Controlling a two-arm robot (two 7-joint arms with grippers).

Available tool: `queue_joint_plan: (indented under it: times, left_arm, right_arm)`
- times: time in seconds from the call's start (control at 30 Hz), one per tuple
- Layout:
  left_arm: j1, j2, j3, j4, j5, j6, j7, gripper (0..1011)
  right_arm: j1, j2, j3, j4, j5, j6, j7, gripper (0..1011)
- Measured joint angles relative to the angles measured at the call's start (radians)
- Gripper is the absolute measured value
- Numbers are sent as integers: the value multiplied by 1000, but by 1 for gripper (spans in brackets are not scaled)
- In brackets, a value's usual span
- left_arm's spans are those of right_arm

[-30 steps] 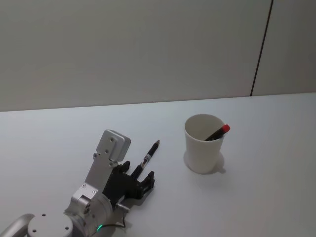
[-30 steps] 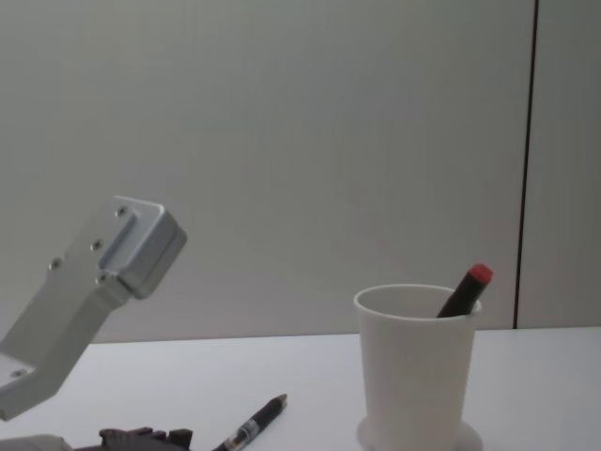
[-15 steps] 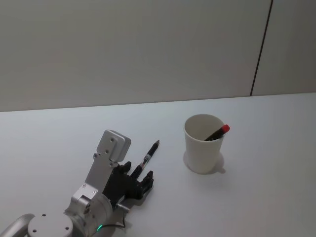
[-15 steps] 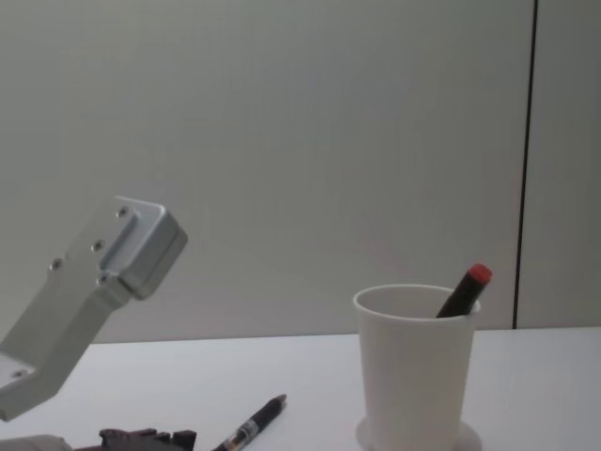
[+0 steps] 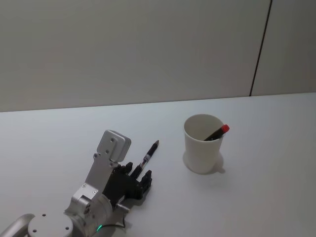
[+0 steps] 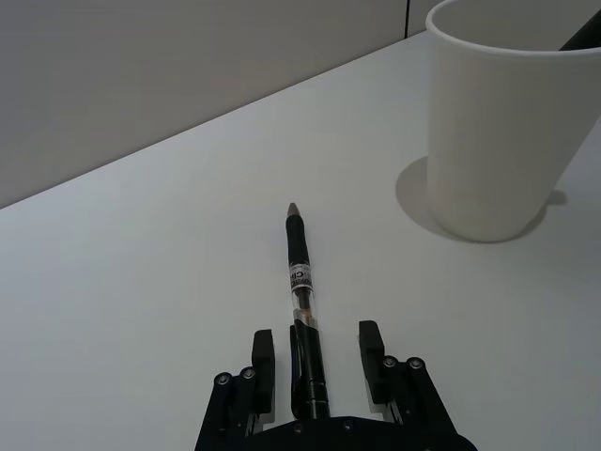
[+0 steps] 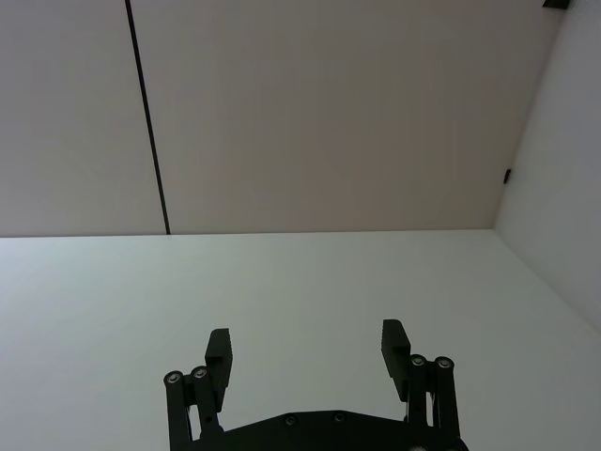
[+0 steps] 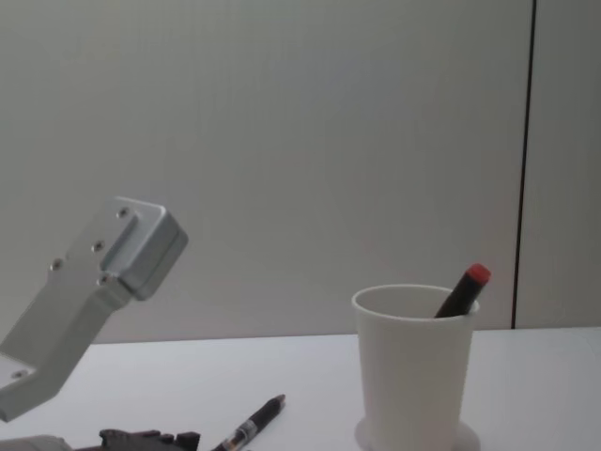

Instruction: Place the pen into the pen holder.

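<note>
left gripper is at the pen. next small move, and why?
Probably shut the left gripper on the pen. Its fingers stand open on either side of the pen's rear end, with a gap on each side, and the pen lies flat on the table, so nothing is gripped yet. The white paper cup stands apart, beyond the pen's tip. The right gripper is parked, open.

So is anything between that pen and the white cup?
Nothing visible. The table between the pen and the paper cup is bare. The left end effector straddles the pen's rear end. A red-capped pen leans in the cup, leaving most of the mouth free. The right end effector is parked, open.
</note>
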Motion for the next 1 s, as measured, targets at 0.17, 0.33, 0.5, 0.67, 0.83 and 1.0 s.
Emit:
queue_joint_plan:
  times: [0.17, 0.33, 0.5, 0.67, 0.83, 1.0]
  left_arm:
    - [0, 0, 0, 0, 0, 0, 0, 519]
    - [0, 0, 0, 1, 0, 0, 0, 485]
    - [0, 0, 0, 1, 0, 0, 0, 457]
    - [0, 0, 0, 1, 0, 0, 0, 428]
    - [0, 0, 0, 1, 0, 0, 0, 393]
    - [0, 0, 0, 1, 0, 0, 0, 359]
  right_arm:
    - [0, 0, 0, 0, 0, 0, 0, 1001]
    - [0, 0, 0, 0, 0, 0, 0, 1002]
    - [0, 0, 0, 0, 0, 0, 0, 1002]
    - [0, 0, 0, 0, 0, 0, 0, 1002]
    - [0, 0, 0, 0, 0, 0, 0, 1002]
    - [0, 0, 0, 0, 0, 0, 0, 1002]
